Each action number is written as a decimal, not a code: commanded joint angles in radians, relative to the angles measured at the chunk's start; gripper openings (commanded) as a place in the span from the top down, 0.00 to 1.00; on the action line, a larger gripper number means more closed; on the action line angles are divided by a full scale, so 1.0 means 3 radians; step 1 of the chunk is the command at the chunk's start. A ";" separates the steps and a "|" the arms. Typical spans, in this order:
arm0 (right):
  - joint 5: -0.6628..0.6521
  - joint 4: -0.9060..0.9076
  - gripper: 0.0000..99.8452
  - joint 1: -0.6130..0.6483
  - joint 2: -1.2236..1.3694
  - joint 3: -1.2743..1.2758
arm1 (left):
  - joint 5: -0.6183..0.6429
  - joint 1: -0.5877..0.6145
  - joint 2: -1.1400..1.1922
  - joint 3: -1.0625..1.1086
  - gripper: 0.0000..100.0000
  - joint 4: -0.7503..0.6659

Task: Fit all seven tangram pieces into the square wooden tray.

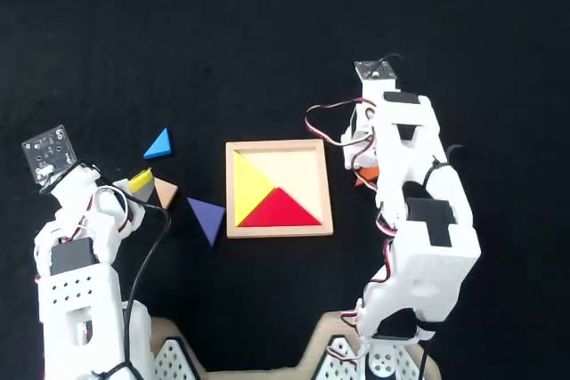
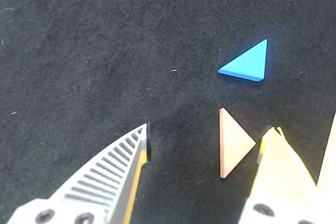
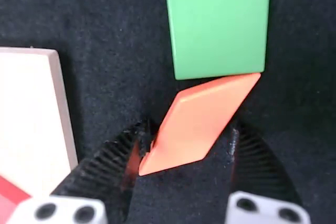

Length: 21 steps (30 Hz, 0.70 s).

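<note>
The left tool (image 2: 207,136) hovers over the surface's left part with its fingers spread wide and nothing between them. A tan triangle (image 2: 233,142) lies just beside one fingertip, and a blue triangle (image 2: 247,62) lies beyond it. A purple triangle (image 1: 207,217) lies just left of the wooden tray (image 1: 279,233). The tray sits mid-surface, holding a yellow triangle (image 1: 249,186) and a red triangle (image 1: 280,209). Right of the tray, the right tool (image 3: 189,132) is spread around an orange parallelogram (image 3: 199,124) lying flat. A green square (image 3: 218,24) touches the parallelogram's far corner.
</note>
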State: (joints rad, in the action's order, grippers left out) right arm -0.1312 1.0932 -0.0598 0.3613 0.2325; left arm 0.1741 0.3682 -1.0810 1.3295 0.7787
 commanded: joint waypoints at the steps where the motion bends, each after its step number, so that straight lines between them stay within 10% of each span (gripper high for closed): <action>1: -0.0026 0.0026 0.82 -0.0056 0.0013 -0.0084 | 0.0031 -0.0018 -0.0041 -0.0023 0.67 -0.0041; 21: -0.0537 0.0113 0.99 -0.0087 -0.0130 -0.0074 | 0.0031 -0.0023 -0.0031 -0.0023 0.67 -0.0041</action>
State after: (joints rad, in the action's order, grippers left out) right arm -0.2325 1.0932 -0.1043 0.3598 0.2202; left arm 0.1741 0.3682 -1.0810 1.3295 0.7787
